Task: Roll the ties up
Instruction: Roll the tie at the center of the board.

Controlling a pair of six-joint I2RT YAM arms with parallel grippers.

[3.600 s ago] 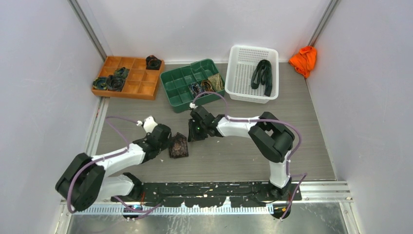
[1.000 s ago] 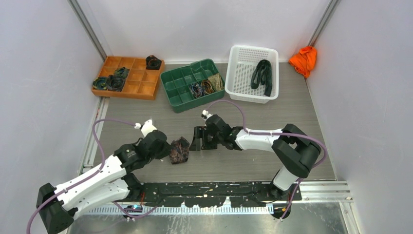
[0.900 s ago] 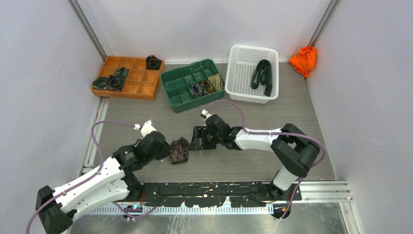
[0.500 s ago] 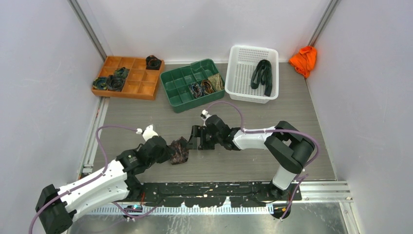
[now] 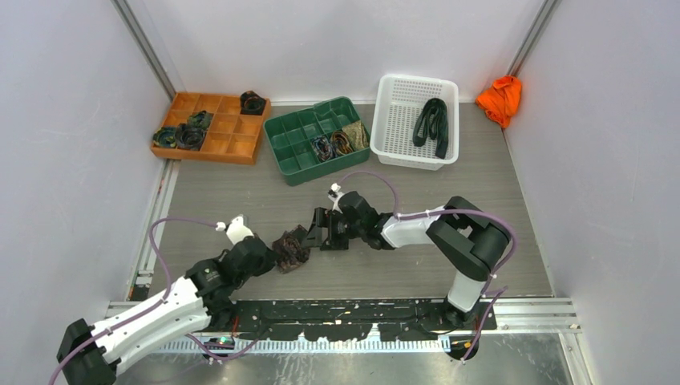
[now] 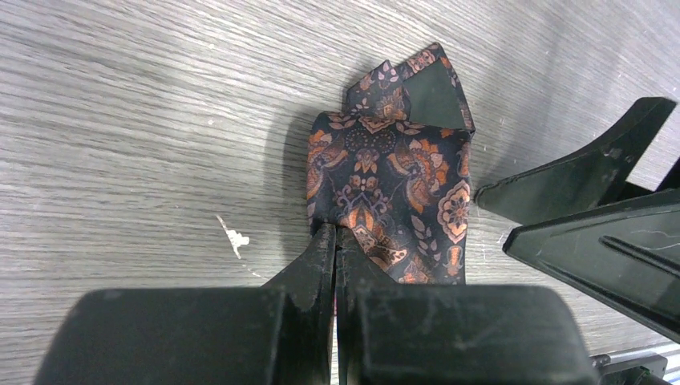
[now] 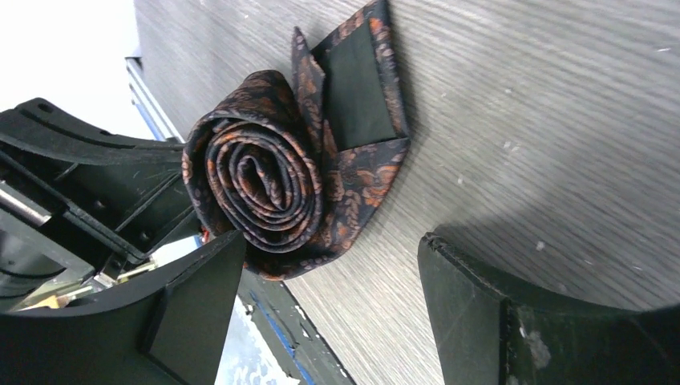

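Brown tie (image 5: 289, 249) shifted toward robot w/ left end effector (image 5: 275, 255)

On tabletop (image 5: 521, 200): 1 rolled tie (image 5: 290, 249), 1 orange tray (image 5: 212, 156), 1 green tray (image 5: 293, 160), 1 white basket (image 5: 397, 128) holding 1 loose tie (image 5: 433, 120), 1 orange cloth (image 5: 499, 98).

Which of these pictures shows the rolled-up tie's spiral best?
The right wrist view: it looks end-on at the rolled tie, showing its coiled layers. The left wrist view shows only its patterned outside; the top view, a small dark lump.

Dark orange-paisley tie (image 7: 258, 183), tightly coiled
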